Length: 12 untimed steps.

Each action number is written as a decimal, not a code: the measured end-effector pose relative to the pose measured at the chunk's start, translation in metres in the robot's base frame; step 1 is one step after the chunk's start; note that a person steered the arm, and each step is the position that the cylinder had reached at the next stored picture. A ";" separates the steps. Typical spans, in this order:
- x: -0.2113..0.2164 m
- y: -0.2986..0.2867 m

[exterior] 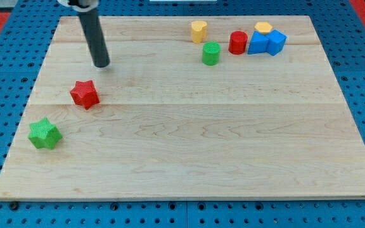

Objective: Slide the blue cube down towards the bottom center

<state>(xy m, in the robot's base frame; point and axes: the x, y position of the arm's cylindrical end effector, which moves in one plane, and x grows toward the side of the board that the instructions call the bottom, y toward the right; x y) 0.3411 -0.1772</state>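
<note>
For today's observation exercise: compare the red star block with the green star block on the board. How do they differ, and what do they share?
1. Colour: the red star is red; the green star is green.
2. Place: the red star lies nearer the view's top and further right; the green star sits close to the board's left edge.
3. Distance to my tip: the red star is nearer it, the green star further; neither touches it.
Shared: both are star-shaped, look similar in size, and stand alone.

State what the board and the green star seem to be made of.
Board: pale wood, seemingly planks joined edge to edge; grain and seam lines show, with a smooth matte finish. Green star: probably plastic, possibly 3D-printed; fine ridges line its top, and its colour is uniform.
</note>
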 end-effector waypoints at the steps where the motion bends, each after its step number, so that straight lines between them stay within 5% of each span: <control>1: 0.056 0.000; 2: 0.034 0.036; 4: -0.111 0.161; 5: -0.147 0.188; 7: -0.144 0.400; 12: 0.136 0.329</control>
<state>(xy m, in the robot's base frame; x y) 0.4770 0.1516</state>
